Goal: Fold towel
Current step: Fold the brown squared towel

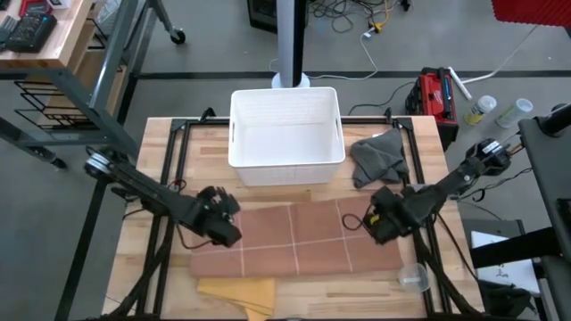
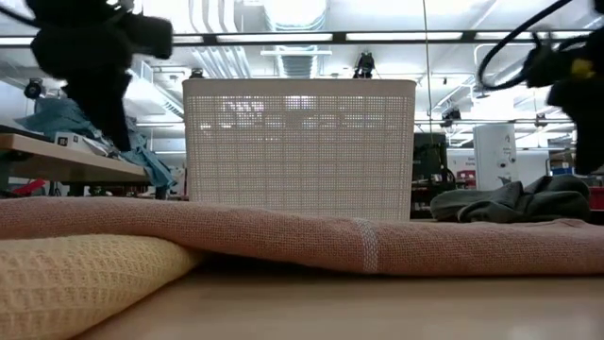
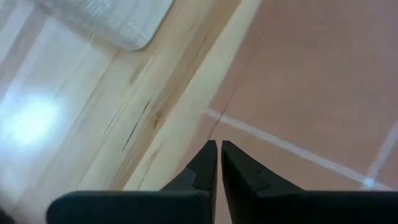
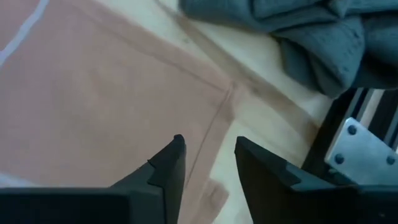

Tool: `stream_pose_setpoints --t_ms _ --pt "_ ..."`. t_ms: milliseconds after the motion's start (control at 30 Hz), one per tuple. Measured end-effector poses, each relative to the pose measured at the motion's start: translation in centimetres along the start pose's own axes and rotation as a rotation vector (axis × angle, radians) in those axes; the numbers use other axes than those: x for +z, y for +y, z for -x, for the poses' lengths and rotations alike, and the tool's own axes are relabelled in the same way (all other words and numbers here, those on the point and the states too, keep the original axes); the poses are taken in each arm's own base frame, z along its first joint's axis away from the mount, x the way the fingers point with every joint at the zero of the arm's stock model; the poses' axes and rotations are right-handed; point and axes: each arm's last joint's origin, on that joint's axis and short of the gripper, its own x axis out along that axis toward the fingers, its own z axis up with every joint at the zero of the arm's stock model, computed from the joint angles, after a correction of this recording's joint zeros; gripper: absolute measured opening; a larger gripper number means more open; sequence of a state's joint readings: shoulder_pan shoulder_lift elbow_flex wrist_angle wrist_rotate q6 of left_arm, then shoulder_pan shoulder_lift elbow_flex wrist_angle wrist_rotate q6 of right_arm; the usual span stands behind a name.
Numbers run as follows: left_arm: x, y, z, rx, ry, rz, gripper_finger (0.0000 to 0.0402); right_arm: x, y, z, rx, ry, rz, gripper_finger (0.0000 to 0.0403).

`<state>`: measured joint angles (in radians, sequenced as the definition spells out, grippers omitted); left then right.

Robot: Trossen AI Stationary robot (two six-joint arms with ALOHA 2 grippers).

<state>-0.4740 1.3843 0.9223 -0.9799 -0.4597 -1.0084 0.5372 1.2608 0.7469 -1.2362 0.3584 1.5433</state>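
- Terracotta cloth first: from the high view we saw the towel (image 1: pixel 299 236) spread flat across the wooden table (image 1: pixel 161 267), in front of the white basket (image 1: pixel 286 138). The left gripper (image 1: pixel 223 223) sat over its left edge, the right gripper (image 1: pixel 379 223) over its right edge, a grey cloth (image 1: pixel 378 157) lay beside the basket, and a yellow cloth (image 1: pixel 239 292) touched the towel's front edge.
- At table height, we found the towel (image 2: pixel 377 244) lying low, draped over the yellow cloth (image 2: pixel 75 274).
- Left wrist: we watched the fingers (image 3: pixel 205 163) pinched nearly together, gripping nothing, above the towel's edge.
- Right wrist: we saw the fingers (image 4: pixel 171 163) parted, empty, over the towel's corner (image 4: pixel 227 93).
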Motion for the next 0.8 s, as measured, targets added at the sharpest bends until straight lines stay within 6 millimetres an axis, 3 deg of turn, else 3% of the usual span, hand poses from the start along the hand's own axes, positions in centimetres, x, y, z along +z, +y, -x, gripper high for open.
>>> stream_pose_setpoints --t_ms 400,800 --pt "-5.7 6.3 -3.1 0.005 -0.007 0.299 0.0087 2.5 -1.1 -3.5 -0.017 0.075 -0.003 0.0176" --pt "-7.5 7.4 -4.9 0.056 0.023 0.362 0.0134 2.5 -2.0 -7.0 0.014 0.170 0.016 0.0176"
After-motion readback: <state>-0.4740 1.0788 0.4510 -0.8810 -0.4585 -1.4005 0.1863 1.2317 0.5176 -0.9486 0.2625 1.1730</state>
